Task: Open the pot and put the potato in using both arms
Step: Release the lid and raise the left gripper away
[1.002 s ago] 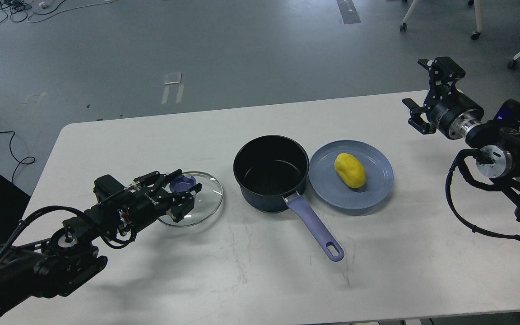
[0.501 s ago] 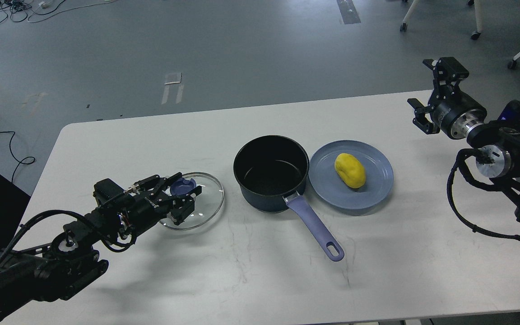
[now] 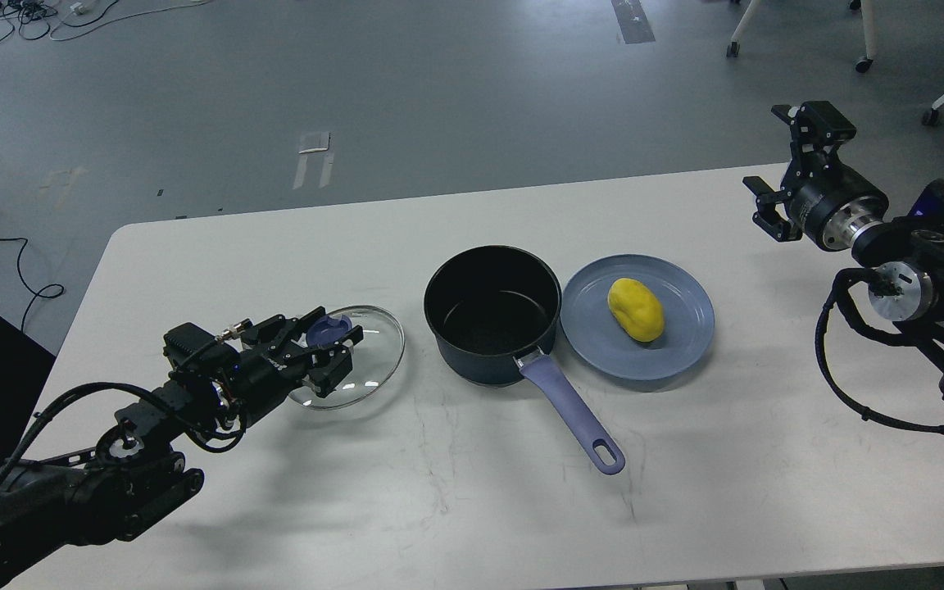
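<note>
A dark blue pot (image 3: 492,315) stands open at the table's middle, its lilac handle (image 3: 572,413) pointing toward the front right. Its glass lid (image 3: 374,352) with a blue knob (image 3: 327,330) is tilted on the table to the left of the pot. My left gripper (image 3: 333,348) is open, its fingers spread on either side of the knob, low over the lid. A yellow potato (image 3: 636,309) lies on a blue plate (image 3: 685,328) right of the pot. My right gripper (image 3: 791,172) is open and empty, raised at the table's far right edge.
The white table (image 3: 472,508) carries only the pot, lid and plate. Grey floor lies beyond its far edge, with cables at the far left and chair legs at the far right.
My left gripper has opened wider, with the lid tilted on the table. My right gripper has moved slightly right.
</note>
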Tool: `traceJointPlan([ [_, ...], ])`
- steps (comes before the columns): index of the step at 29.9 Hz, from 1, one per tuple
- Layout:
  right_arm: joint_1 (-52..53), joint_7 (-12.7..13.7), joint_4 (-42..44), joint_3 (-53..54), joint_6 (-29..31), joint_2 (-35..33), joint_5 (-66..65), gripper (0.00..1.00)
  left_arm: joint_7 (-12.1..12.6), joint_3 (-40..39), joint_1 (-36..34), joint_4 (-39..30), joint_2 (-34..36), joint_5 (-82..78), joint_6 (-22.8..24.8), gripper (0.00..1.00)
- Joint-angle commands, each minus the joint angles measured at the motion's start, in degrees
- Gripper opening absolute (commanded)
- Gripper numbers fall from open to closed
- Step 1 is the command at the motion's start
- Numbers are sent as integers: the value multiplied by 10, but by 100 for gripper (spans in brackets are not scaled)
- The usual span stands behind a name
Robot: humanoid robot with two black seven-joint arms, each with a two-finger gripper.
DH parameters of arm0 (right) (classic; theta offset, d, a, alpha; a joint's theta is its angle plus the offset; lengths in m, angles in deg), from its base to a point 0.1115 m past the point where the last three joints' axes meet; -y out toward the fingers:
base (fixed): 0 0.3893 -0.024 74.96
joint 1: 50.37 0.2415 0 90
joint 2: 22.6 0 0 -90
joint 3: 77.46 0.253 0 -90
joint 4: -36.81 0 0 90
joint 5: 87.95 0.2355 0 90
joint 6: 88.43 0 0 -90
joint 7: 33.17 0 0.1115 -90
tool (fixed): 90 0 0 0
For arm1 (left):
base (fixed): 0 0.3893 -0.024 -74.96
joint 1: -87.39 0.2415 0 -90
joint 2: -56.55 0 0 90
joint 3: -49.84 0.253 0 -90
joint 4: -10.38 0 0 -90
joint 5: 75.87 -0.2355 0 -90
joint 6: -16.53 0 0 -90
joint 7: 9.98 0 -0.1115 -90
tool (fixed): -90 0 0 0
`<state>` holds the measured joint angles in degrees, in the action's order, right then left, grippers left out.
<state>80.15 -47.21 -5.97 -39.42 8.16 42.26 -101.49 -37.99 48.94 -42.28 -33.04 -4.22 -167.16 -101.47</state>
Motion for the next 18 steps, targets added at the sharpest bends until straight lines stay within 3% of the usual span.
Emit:
traceJointPlan([
  [1, 0, 0, 1, -1, -2, 1, 0, 100, 0, 0, 0, 0, 2, 2, 0, 98],
  [11, 1, 1, 0, -1, 0, 0, 0, 100, 0, -4, -10, -17, 25, 28, 0, 98],
  [18, 8, 0, -7, -7, 3, -2, -9, 100, 0, -10, -80, -122, 80, 153, 0, 98],
])
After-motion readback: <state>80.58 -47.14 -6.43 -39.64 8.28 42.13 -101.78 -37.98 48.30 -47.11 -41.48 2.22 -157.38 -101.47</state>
